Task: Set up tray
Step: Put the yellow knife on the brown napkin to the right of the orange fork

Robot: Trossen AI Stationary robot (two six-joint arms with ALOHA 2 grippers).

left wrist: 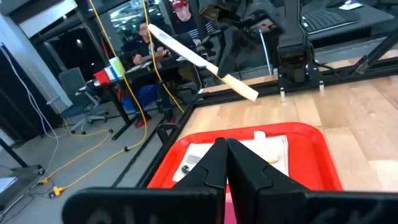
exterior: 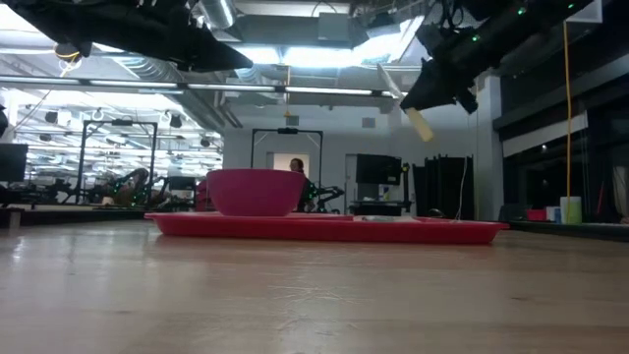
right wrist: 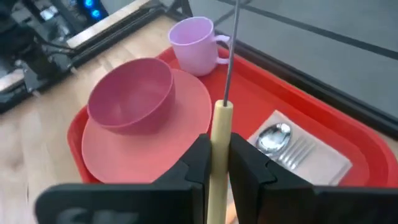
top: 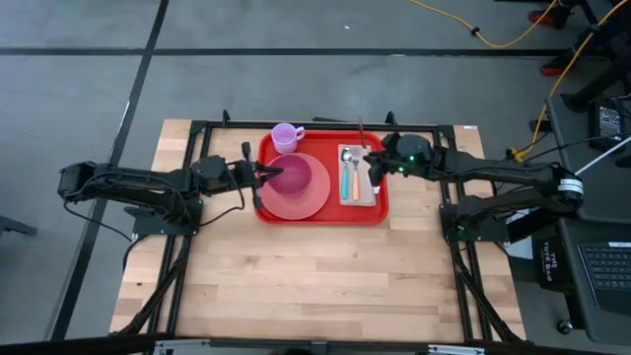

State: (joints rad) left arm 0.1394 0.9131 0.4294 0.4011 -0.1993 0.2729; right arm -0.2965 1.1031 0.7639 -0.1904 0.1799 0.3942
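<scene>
Tray: the tray (top: 322, 216) is sitting mid-table, already carrying plate (top: 294, 200), bowl (top: 292, 175), cup (top: 287, 135), napkin (top: 358, 176), spoon and fork.
Right gripper (right wrist: 216, 163): you're gripping a knife (right wrist: 219, 146) above the napkin (seemingly the last piece).
Left gripper (left wrist: 226, 155): you're waiting, fingers pressed together, beside the bowl.

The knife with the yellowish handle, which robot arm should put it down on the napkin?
The right one, most likely. The right gripper is shut on the knife above the napkin on the tray. The left gripper is shut and empty by the bowl.

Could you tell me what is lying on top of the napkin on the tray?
On the napkin lie a spoon and fork; the right pincer, holding a knife, hides the rest.
</scene>
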